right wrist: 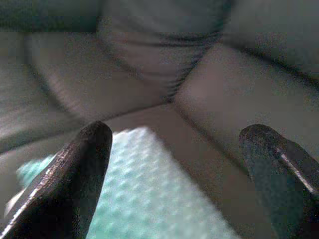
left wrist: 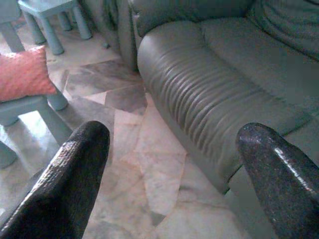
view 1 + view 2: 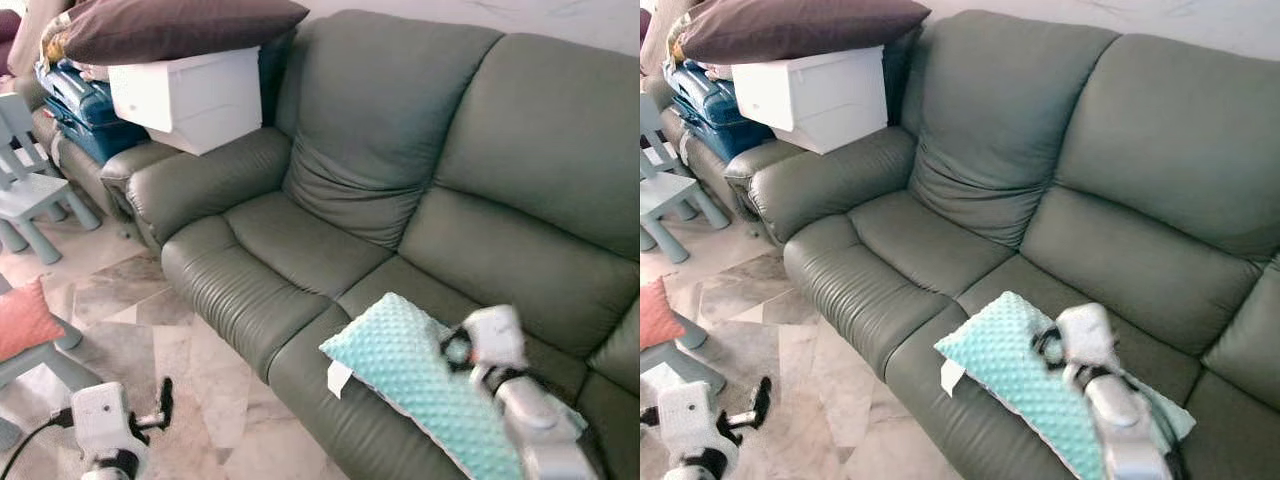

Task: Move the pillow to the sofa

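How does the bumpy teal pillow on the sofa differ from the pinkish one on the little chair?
The teal pillow lies flat on the grey sofa seat, under the right gripper, whose fingers are spread. The pink pillow rests on a pale blue chair over the floor, away from both grippers. Both look soft and textured.

**Soft daylight, one blurred wrist camera**

My head views are evenly lit by soft, diffuse light, with no hard shadows on the grey-green leather sofa. Its ribbed seat front carries a mild sheen. My silver right arm is slightly smeared. My left wrist view is fairly sharp on the pale marble floor. My right wrist view is dimmer and blurred, and the mint dotted fleece pillow is soft-edged.
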Robot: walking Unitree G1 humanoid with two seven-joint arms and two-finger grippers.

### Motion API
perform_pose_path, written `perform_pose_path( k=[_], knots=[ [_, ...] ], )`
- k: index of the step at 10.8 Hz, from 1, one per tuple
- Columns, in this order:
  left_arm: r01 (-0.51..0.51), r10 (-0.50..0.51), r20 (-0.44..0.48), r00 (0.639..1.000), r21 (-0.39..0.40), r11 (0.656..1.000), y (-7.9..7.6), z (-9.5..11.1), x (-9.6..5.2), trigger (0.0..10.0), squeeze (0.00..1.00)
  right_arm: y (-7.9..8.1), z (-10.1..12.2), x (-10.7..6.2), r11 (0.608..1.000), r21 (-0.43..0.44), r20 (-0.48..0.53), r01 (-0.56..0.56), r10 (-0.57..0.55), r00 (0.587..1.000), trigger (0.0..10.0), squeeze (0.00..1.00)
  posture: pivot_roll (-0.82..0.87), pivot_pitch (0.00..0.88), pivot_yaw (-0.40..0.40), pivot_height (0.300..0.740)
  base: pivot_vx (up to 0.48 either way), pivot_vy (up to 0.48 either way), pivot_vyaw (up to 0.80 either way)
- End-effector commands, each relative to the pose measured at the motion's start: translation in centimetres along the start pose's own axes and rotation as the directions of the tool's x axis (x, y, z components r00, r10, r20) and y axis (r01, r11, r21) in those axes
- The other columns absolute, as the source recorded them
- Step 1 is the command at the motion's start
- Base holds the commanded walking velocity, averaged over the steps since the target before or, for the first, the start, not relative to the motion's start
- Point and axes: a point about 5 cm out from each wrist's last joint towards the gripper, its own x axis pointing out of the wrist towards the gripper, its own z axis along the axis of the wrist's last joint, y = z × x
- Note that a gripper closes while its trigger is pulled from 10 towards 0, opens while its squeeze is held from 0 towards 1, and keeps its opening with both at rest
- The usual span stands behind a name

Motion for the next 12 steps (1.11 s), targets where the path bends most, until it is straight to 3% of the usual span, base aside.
perform_pose_path(
  k=[1,2,4,8,10,12],
  knots=[
    [-0.002,0.002,0.01,1.0,-0.01,1.0,0.8,0.1,0.3,10.0,0.0,-0.5,0.5,0.2,0.998,0.032,0.028,0.046,-0.047,0.999,10.0,0.0,-0.16,0.0,0.07,0.74,0.0,0.0,0.0],
    [0.057,-0.057,0.015,0.998,-0.024,0.998,0.5,0.4,1.1,10.0,0.0,-1.0,0.1,0.2,0.994,0.079,0.011,0.081,-0.082,0.997,10.0,0.0,-0.17,0.0,0.076,0.74,0.0,0.0,0.0],
    [0.2,-0.201,0.059,0.978,0.013,0.98,-2.4,2.6,2.1,10.0,0.0,0.0,1.3,1.4,0.996,0.088,0.06,0.01,-0.015,0.998,10.0,0.0,-0.17,0.0,0.065,0.74,0.0,0.0,0.0],
    [0.259,-0.257,0.121,0.959,-0.001,0.966,-4.7,4.4,1.5,10.0,0.0,2.4,5.4,1.9,0.996,0.09,0.14,-0.012,0.0,0.99,10.0,0.0,-0.16,0.0,0.044,0.74,0.0,0.0,0.0],
    [0.317,-0.321,0.132,0.938,0.051,0.947,-6.5,5.5,1.9,10.0,0.0,3.0,6.3,1.7,0.996,0.088,0.147,-0.022,0.009,0.989,10.0,0.0,-0.17,0.0,0.043,0.74,0.0,0.0,0.0],
    [0.309,-0.314,0.139,0.939,0.052,0.95,-6.4,6.0,1.7,10.0,0.0,3.3,6.9,1.5,0.996,0.086,0.145,-0.028,0.015,0.989,10.0,0.0,-0.16,0.0,0.04,0.74,0.0,0.0,0.0]
  ],
)
